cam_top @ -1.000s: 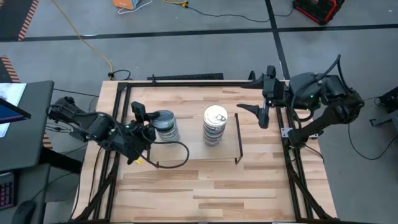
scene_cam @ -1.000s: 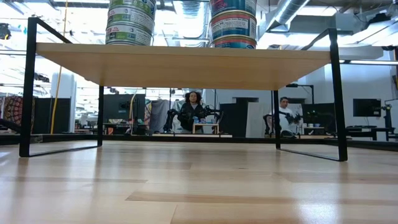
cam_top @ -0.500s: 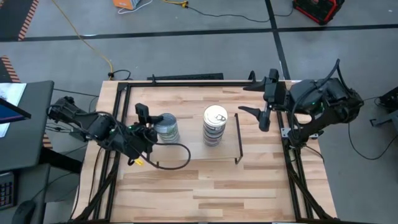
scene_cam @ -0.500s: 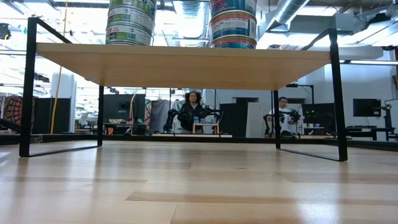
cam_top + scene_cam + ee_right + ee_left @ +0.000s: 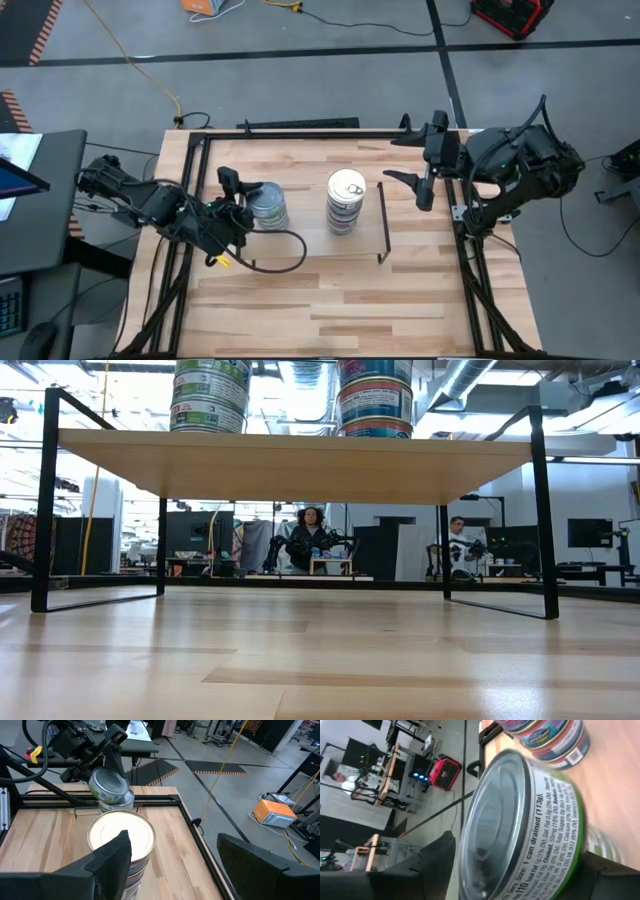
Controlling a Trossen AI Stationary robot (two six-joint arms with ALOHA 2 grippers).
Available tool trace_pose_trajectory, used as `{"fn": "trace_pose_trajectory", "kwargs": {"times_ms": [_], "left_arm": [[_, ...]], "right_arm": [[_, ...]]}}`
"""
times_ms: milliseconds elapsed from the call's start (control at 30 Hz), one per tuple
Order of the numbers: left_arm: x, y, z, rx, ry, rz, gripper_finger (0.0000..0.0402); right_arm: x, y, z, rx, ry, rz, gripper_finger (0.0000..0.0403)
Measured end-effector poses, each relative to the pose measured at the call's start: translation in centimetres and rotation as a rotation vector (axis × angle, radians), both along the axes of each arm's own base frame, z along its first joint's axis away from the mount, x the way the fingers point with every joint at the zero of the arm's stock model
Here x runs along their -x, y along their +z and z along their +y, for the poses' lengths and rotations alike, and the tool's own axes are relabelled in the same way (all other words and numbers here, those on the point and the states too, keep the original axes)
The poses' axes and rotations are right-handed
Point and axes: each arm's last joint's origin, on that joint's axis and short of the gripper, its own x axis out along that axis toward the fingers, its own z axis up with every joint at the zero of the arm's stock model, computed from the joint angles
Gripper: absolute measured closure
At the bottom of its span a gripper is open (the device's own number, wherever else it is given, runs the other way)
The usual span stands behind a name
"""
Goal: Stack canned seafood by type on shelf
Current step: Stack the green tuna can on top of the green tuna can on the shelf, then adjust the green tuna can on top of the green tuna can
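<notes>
2 seated people (image 5: 312, 532) (image 5: 457, 547) occupy the room; an orange box (image 5: 274, 813) lies on the floor at 11 o'clock.

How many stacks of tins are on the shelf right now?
2: the blue-grey-lidded stack at the left gripper, which is part open at its top tin, and the silver-lidded stack mid-shelf. Tins per stack cannot be counted.

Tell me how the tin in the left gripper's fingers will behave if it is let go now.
The top tin sits askew on the blue-grey stack, so it may slide or tip. Between the left gripper's fingers, its smooth metal looks slippery. It appears rigid; freed, a round tin could roll off the shelf.
</notes>
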Motion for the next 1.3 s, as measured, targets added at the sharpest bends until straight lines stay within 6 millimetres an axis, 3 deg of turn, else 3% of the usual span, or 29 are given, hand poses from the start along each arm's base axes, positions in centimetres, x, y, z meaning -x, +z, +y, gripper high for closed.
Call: {"fn": "trace_pose_trajectory", "kwargs": {"times_ms": [300,567,1300], "left_arm": [[-0.1,0.0,-0.2,0.07,-0.042,-0.002,0.0123],[0.3,1.9,-0.1,0.138,-0.083,-0.032,0.0123],[-0.8,2.1,0.8,0.186,-0.142,-0.036,0.0123]], "right_arm": [[-0.1,0.0,0.0,0.0,0.0,0.002,0.0079],[-0.3,-0.1,0.1,0.001,0.0,0.005,0.0079],[-0.3,-0.1,0.1,0.001,0.001,0.006,0.0079]]}}
